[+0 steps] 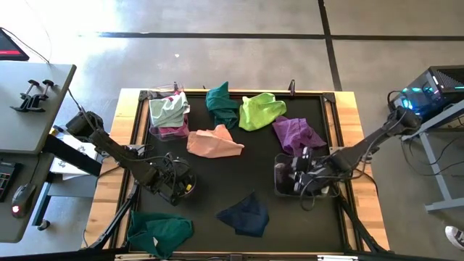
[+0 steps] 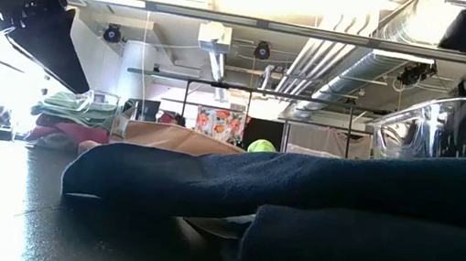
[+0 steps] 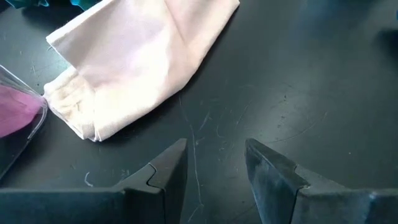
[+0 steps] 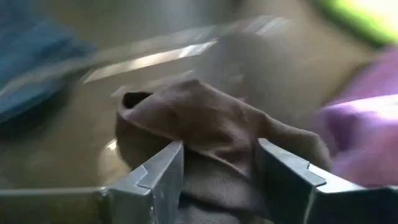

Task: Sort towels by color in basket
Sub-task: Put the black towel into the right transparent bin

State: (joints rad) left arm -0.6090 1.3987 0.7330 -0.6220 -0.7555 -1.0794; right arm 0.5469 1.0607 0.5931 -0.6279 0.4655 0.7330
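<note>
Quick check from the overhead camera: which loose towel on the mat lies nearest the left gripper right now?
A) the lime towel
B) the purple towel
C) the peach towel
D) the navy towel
C. In the overhead view the left gripper hangs just below the peach towel, and its wrist camera shows that same pale cloth right ahead of its open fingers.

Looking down, we've got a grey concrete floor (image 1: 217,58) crossed by dark tape lines (image 1: 217,34). A grey side desk (image 1: 32,101) sits at the left edge with black clamps (image 1: 32,94) on it, and at the right edge there's a computer case (image 1: 435,90) glowing teal. From table height we see an open ceiling with silver ducts (image 2: 386,33) and bright glare at left.
</note>
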